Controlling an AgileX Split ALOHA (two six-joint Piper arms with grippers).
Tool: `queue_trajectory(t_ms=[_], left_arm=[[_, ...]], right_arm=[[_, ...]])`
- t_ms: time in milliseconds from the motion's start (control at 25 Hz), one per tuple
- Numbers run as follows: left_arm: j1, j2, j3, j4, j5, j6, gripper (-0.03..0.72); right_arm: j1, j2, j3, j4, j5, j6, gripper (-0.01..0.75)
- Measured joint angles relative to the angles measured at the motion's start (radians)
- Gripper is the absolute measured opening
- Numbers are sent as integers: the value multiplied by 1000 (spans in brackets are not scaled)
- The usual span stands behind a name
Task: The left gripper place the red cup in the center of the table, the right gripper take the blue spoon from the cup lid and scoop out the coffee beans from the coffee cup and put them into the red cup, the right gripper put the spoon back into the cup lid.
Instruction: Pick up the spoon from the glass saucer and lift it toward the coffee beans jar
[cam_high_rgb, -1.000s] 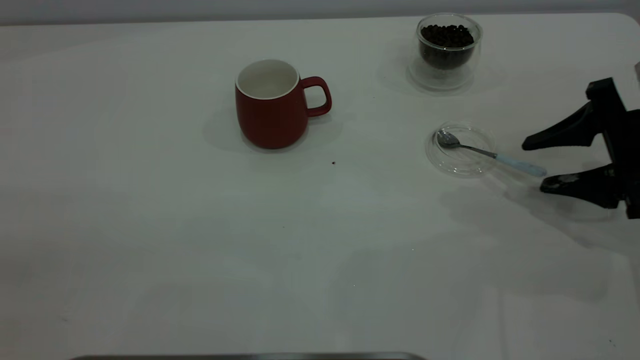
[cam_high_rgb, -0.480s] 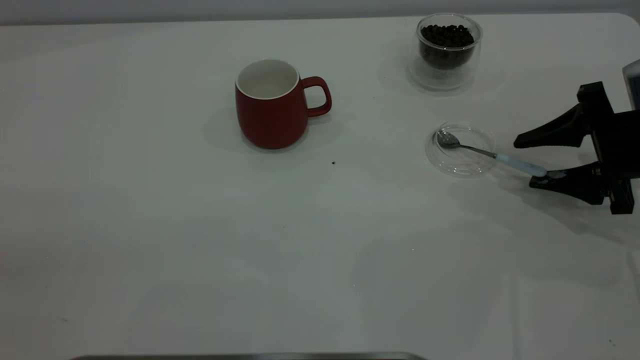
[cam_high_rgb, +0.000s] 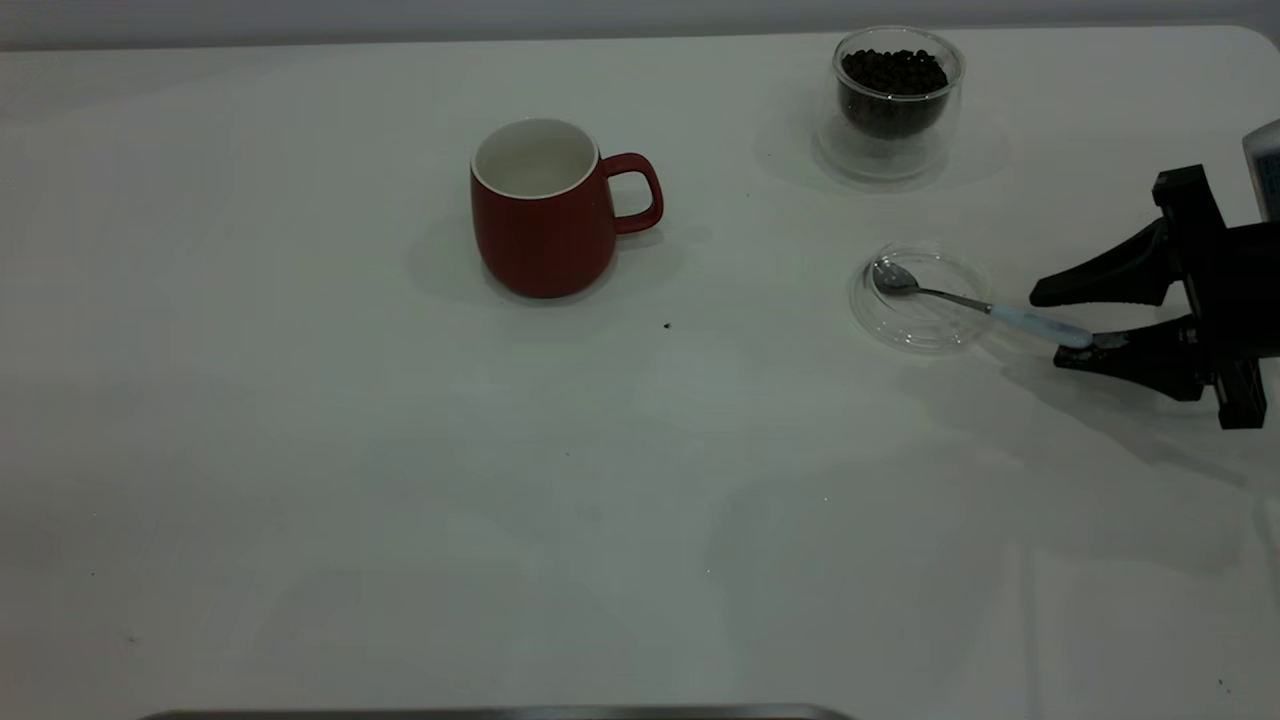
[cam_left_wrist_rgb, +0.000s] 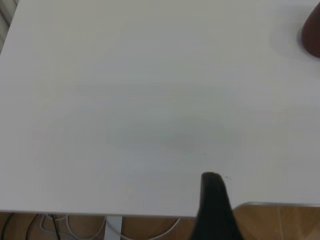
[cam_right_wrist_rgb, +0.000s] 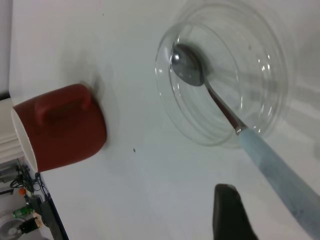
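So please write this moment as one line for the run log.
phase: reaching for spoon | right gripper: open, jaws on both sides of blue spoon handle end | spoon bowl: in cup lid | red cup: upright, empty

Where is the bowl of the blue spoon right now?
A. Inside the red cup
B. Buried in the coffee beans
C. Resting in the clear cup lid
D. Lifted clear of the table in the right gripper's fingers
C. The blue spoon's metal bowl lies inside the cup lid, its handle sticking out over the rim toward the open right gripper, which has not closed on it.
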Motion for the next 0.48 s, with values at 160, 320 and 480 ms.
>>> queue_trajectory(t_ms=[160, 320, 480], left_arm=[[0, 0, 0, 0, 0, -3, 586], [0, 0, 0, 0, -1, -2, 586], [0, 0, 0, 0, -1, -2, 586]], right_arm=[[0, 0, -4, 0, 0, 0, 443], [-2, 0, -19, 0, -1, 0, 442], [-3, 0, -48, 0, -1, 6, 442]])
